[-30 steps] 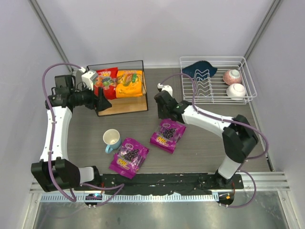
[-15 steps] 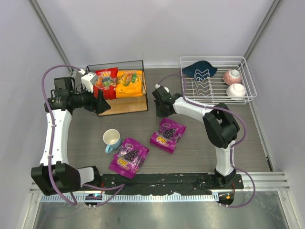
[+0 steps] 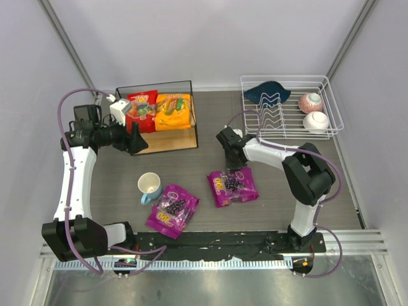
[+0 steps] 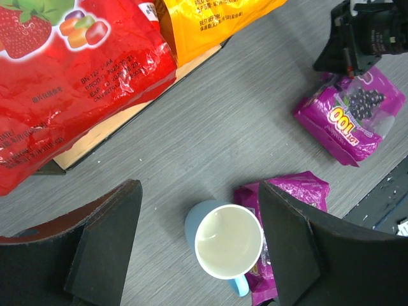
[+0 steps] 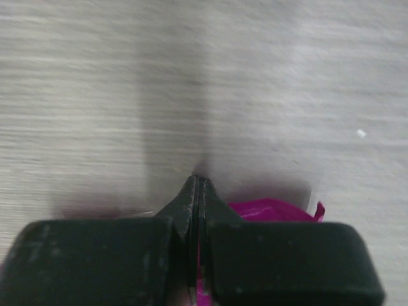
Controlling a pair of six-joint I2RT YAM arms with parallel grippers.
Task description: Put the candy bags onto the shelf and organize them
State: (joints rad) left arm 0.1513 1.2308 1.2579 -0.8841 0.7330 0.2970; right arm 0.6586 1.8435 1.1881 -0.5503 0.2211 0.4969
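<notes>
The red bag (image 3: 141,109) and the orange-yellow bag (image 3: 173,111) lie side by side on the shelf (image 3: 172,141); both show in the left wrist view, red (image 4: 70,70) and orange-yellow (image 4: 210,19). My right gripper (image 3: 232,163) is shut and empty at the far edge of one purple bag (image 3: 233,186), low over the table; purple film lies beneath its closed fingers (image 5: 199,182). The other purple bag (image 3: 172,210) lies beside the mug. My left gripper (image 3: 136,141) is open and empty at the shelf's front left, above the table (image 4: 197,236).
A blue mug (image 3: 150,186) stands upright left of the purple bags, nearer than my left gripper (image 4: 228,242). A white wire dish rack (image 3: 331,105) at the back right holds two bowls (image 3: 310,102) and a dark cloth (image 3: 266,92).
My right gripper came down from beside the shelf and pushed the purple bag's far edge. That bag turned and shifted slightly toward the right and nearer. The left arm barely moved.
</notes>
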